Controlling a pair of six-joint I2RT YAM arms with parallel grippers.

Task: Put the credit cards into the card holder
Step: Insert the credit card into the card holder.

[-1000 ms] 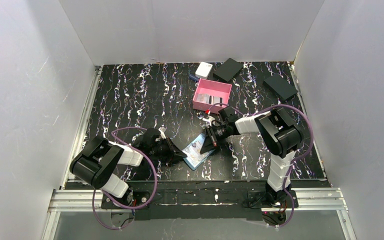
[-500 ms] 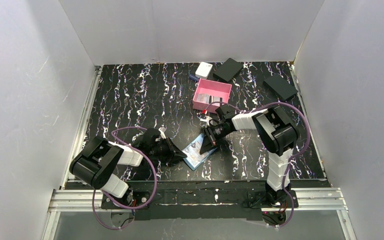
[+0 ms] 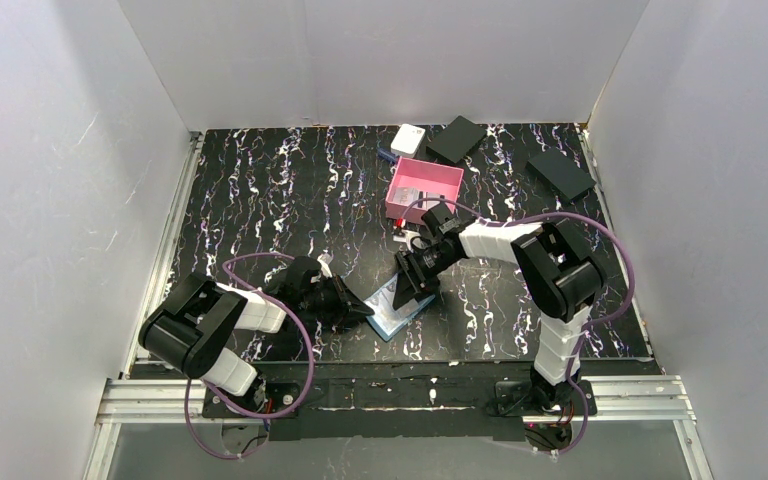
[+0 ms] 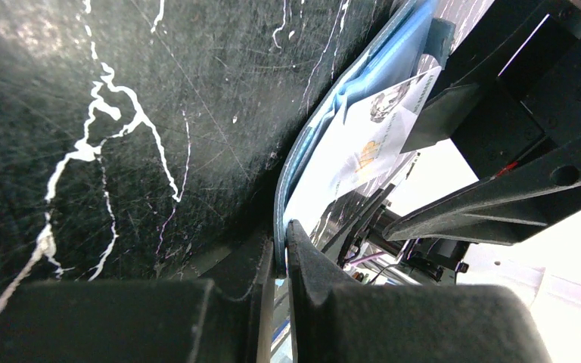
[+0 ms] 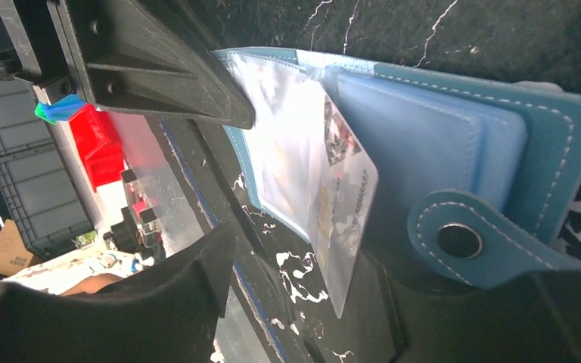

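While left gripper [image 4: 280, 236] pinches stitched blue card holder [image 5: 439, 128] edge, right gripper [image 5: 238, 174] gapes empty; glossy card [image 5: 344, 219] half-slotted.

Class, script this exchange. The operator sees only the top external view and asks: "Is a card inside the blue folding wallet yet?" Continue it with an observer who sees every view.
Observer: The right wrist view shows a pale printed card tucked partly among the clear sleeves of the blue folding wallet, with its lower corner sticking out.
Operator: Is the right gripper gripping it?
Observer: No. The right gripper is open and not pinching the card.
Operator: And the left gripper?
Observer: In the left wrist view, the left gripper is shut on the wallet's edge.
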